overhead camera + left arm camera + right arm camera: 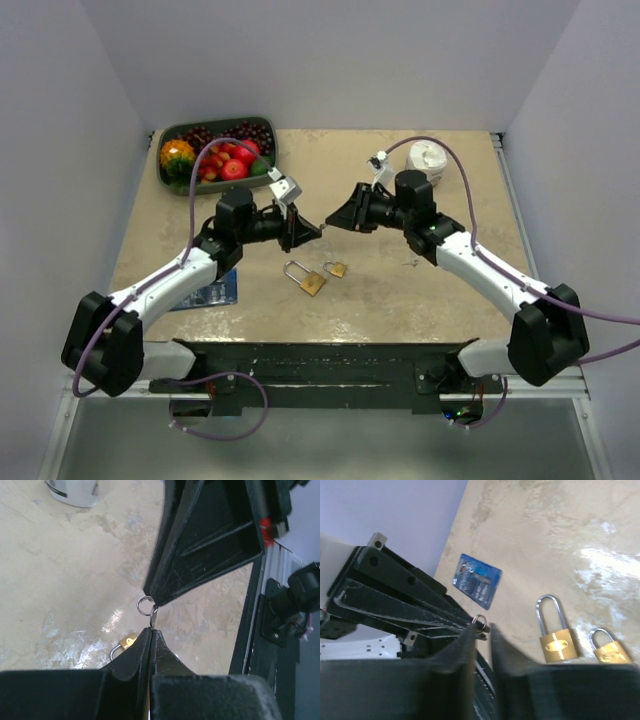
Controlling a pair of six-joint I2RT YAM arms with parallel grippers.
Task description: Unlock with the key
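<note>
Key [152, 618] sits in midair above the table [400, 290]: the left gripper [151, 631] is clamped tight on its blade, and its ring reaches the right gripper [482, 628], whose jaws stand slightly parted. Two padlocks [308, 280] lie below.

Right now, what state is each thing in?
left gripper: shut on key
right gripper: slightly open, tips at the key's ring
key: midair, pinched by left gripper
big padlock: lying flat, shackle shut
small padlock: lying flat, shackle shut
</note>
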